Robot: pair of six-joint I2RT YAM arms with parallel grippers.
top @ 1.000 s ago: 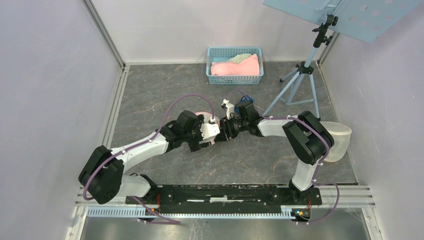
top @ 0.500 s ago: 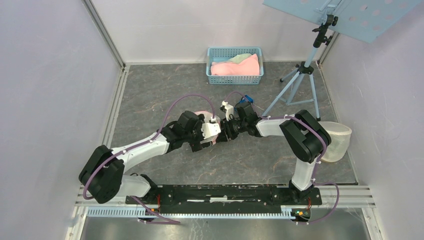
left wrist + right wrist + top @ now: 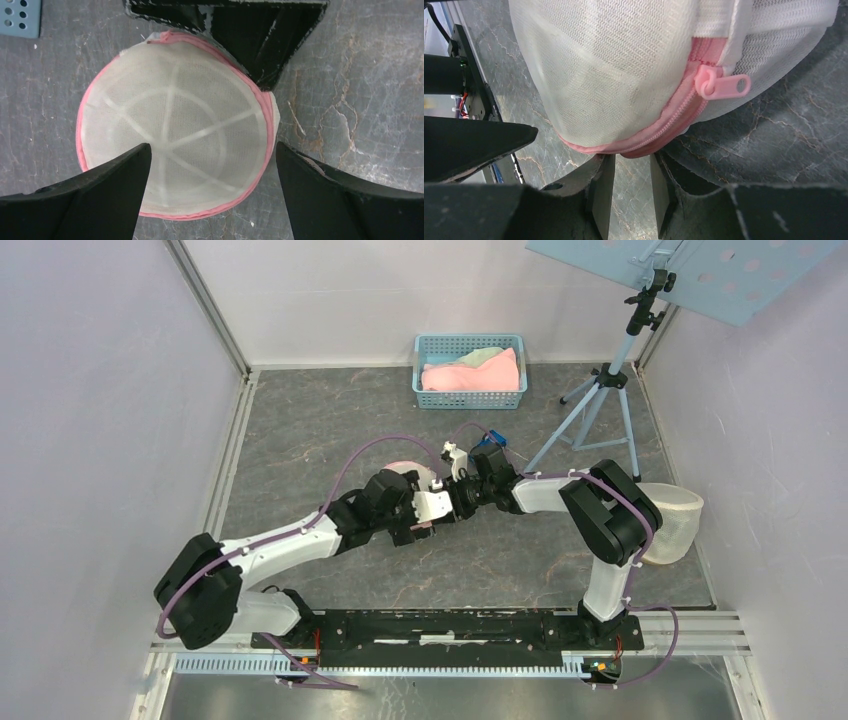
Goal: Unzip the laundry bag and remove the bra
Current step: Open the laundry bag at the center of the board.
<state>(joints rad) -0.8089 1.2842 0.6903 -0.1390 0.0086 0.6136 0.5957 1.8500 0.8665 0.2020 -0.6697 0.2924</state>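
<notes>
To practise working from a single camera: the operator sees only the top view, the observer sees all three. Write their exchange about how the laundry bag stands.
Operator: From above I barely see the laundry bag. Is it unzipped?
Observer: No. The right wrist view shows the zipper closed along its visible stretch, with nothing on the pink pull.
Operator: And the left gripper?
Observer: Wide open, straddling the bag's dome.

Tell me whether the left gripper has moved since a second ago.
Yes. The left gripper has shifted right, toward the tripod.
</notes>
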